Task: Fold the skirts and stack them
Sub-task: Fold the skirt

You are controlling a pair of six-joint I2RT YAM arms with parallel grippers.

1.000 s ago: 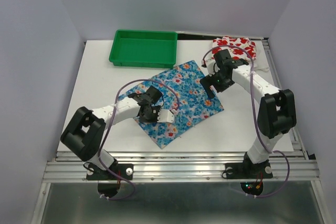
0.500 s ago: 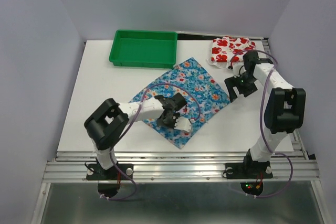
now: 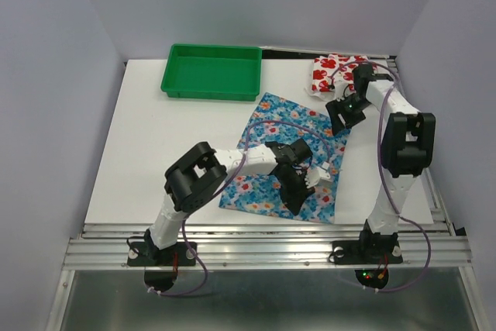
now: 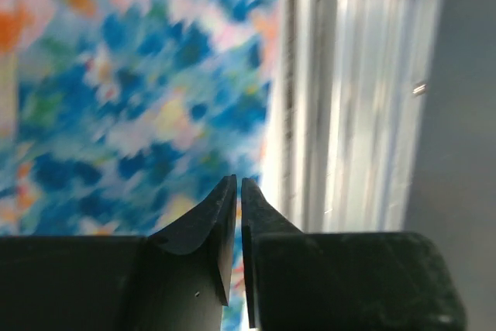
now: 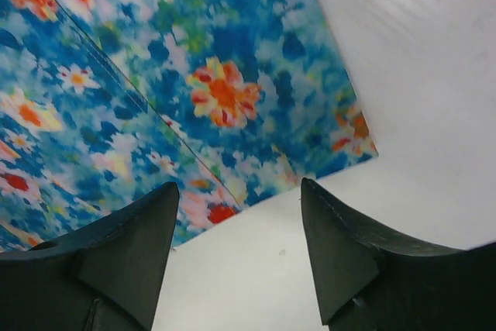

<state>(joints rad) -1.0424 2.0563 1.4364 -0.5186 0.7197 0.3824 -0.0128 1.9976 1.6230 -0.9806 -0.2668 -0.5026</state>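
Blue skirt (image 3: 279, 118) has slid nearer and rightward; left gripper (image 4: 238, 180) almost clenched, perhaps pinching it; right gripper (image 5: 239, 184) partly closed over its corner.

We log a white table (image 3: 155, 153). On it: green tray (image 3: 209, 92) at far edge, left of ctr; blue skirt (image 3: 287, 118) spread flat ctr-right, reaching nr front edge; white skirt (image 3: 325, 71) w/ red flowers, far right corner.

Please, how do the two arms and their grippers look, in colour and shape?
The left arm and the right arm have white links and bulky black joints, with a purple cable looping along each. The left gripper and right gripper have matte black tapering fingers.
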